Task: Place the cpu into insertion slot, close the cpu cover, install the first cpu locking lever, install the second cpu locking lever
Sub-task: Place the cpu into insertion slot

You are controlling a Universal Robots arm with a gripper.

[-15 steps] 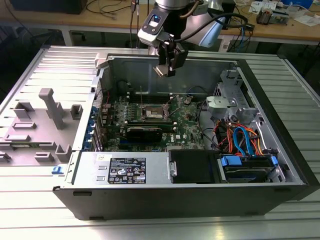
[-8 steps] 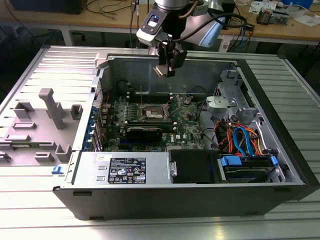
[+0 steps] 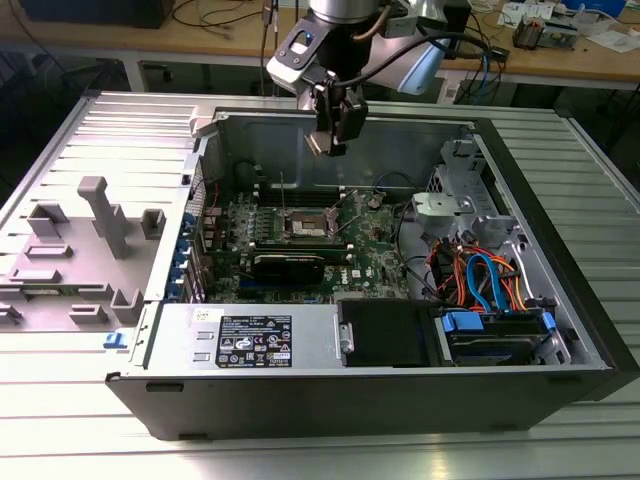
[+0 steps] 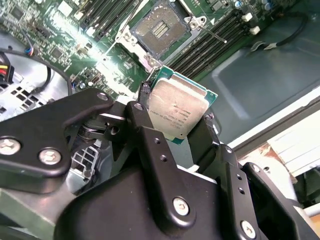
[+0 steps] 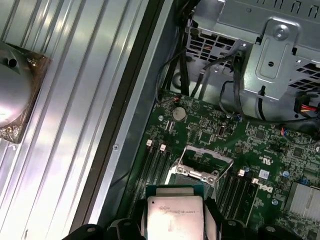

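The gripper (image 3: 332, 138) pinches the cpu (image 3: 316, 143) by its edges at the exterior view's top centre, well above the open insertion slot (image 3: 308, 226) mid-frame. Held skewed, I reckon it could seat crooked and damage that slot

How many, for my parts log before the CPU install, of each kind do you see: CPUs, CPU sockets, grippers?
gripper: 1
cpu, clamped in the gripper: 1
insertion slot, with nothing in it: 1
Total: 3
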